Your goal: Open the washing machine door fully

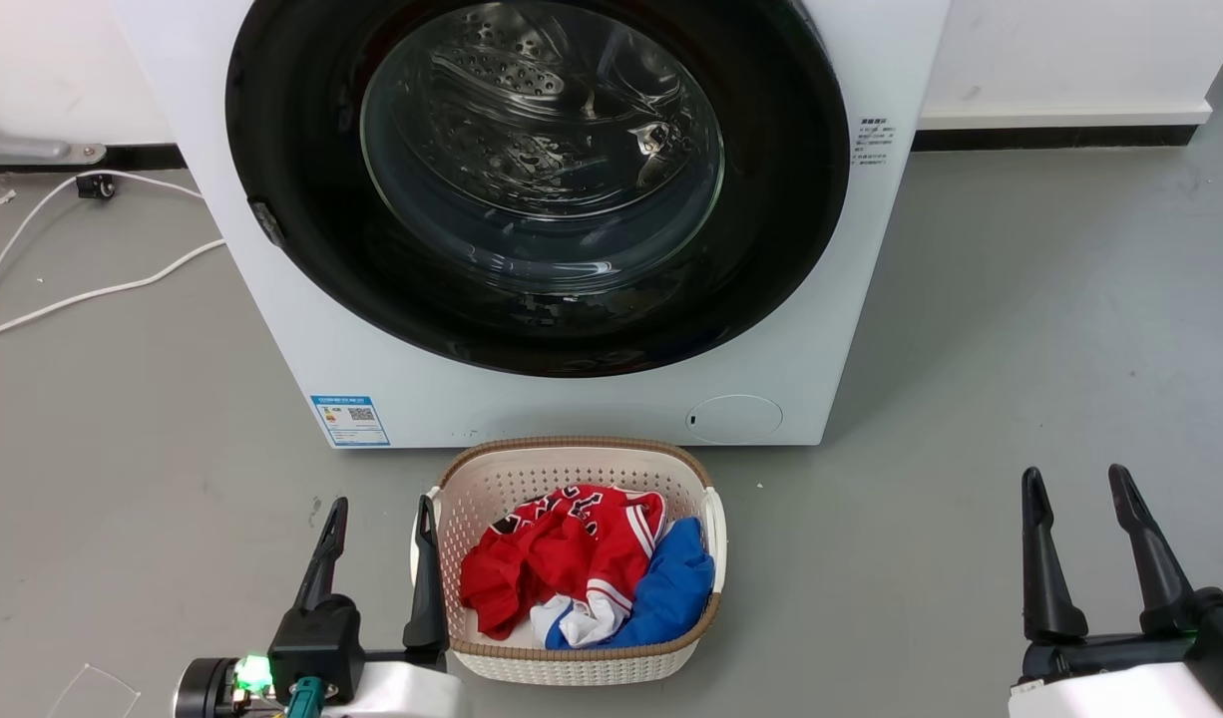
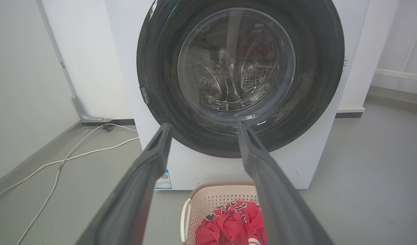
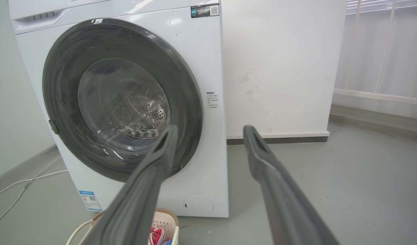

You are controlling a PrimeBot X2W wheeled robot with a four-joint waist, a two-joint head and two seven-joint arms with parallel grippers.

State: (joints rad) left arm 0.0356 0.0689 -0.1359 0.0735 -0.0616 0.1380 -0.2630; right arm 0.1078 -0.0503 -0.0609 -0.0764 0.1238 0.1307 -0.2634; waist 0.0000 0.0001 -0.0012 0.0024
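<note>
The white washing machine [image 1: 392,369] stands ahead on the grey floor. Its door [image 1: 302,120], a glossy black disc with a clear glass bowl window, lies flat against the front, with a small latch at its left edge. The same door [image 2: 154,61] is straight ahead of my left fingers, and the door [image 3: 59,68] sits left of centre in the right wrist view. My left gripper [image 1: 382,514] is open at the lower left, beside the basket. Open too, my right gripper [image 1: 1075,484] hovers over bare floor at the lower right. Both are well short of the machine.
A beige laundry basket [image 1: 582,454] with red, white and blue clothes sits on the floor just before the machine. White cables [image 1: 93,289] trail across the floor at the left. A white wall with a dark skirting [image 1: 1050,135] runs behind at the right.
</note>
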